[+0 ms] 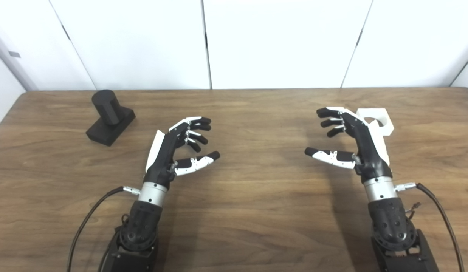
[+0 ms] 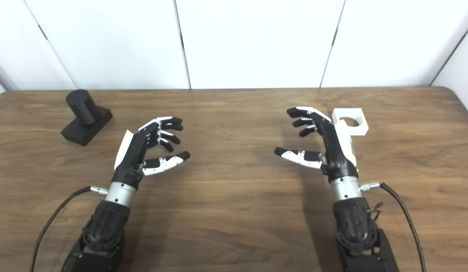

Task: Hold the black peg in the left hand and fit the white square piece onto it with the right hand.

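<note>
Currently no step is complete. The left hand (image 1: 169,151) and right hand (image 1: 360,145) hover over the worktop (image 1: 256,211), fingers apart, holding nothing. The black peg (image 1: 110,117) stands far left; the white square piece (image 2: 349,121) lies behind the right hand. Both grasps and the fitting remain.

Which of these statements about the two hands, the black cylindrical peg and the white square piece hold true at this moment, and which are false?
1. The left hand holds the black cylindrical peg. False: the peg stands untouched on the wooden table, far left.
2. The right hand is open. True.
3. The white square piece has a round hole. True.
4. The white piece already sits on the peg. False: it lies on the table behind the right hand.
5. The peg rises from a black oblong base. True.
</note>
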Tool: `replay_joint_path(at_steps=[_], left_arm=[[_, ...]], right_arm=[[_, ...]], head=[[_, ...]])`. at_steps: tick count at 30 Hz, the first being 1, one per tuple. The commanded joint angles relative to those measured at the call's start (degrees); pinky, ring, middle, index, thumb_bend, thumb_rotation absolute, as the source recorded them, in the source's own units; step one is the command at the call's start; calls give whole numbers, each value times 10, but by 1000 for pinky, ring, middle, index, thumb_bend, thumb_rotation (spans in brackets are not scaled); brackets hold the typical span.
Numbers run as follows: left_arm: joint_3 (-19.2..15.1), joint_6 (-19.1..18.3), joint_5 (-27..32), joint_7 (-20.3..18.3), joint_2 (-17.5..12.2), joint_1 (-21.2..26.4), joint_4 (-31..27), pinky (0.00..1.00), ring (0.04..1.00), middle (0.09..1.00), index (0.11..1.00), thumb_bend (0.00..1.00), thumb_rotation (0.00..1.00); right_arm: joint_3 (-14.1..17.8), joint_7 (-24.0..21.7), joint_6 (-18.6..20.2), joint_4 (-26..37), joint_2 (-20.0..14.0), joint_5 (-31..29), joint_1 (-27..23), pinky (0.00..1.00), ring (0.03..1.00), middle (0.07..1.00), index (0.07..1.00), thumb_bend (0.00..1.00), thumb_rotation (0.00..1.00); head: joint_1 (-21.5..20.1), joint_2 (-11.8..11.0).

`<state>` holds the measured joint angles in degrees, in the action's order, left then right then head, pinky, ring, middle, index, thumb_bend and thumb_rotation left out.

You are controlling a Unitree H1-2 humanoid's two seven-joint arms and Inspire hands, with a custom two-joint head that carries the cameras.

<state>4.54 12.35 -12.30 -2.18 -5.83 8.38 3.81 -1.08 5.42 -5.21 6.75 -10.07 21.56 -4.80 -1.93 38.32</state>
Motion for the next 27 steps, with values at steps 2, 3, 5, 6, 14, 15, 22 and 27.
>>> replay_joint_path(at_steps=[2,3,5,6,14,15,22,27], left_arm=[[0,29,5,5,-3,20,-6,434,567,696,703,727,15],[0,29,5,4,-3,20,-6,432,567,696,703,729,12],[0,27,4,4,-3,20,-7,435,571,700,703,730,17],[0,27,4,4,-4,20,-7,435,572,701,704,730,19],[4,20,-8,7,-1,19,-9,438,570,703,703,738,40],[5,20,-11,8,0,19,-8,442,571,702,703,738,46],[15,20,-17,16,19,19,7,437,571,691,689,759,67],[26,8,-31,22,34,18,9,451,587,698,692,758,105]], right_arm=[[-1,5,-30,10,-4,1,-16,513,641,708,689,634,0],[-1,6,-31,9,-4,1,-16,514,642,708,689,633,0],[-1,5,-33,8,-5,2,-16,518,644,710,692,632,0],[-1,5,-34,8,-5,2,-16,518,645,711,692,631,0],[2,2,-29,10,-6,-4,-13,522,646,710,686,634,0],[2,2,-28,11,-7,-3,-13,529,646,709,686,637,0],[13,-8,-35,16,-16,-36,-5,527,645,713,686,622,0],[26,-15,-21,26,-23,-41,-1,519,646,716,681,618,0]], head=[[0,0],[1,-1],[1,-1],[1,0],[41,-12],[45,-13],[138,-39],[190,-58]])
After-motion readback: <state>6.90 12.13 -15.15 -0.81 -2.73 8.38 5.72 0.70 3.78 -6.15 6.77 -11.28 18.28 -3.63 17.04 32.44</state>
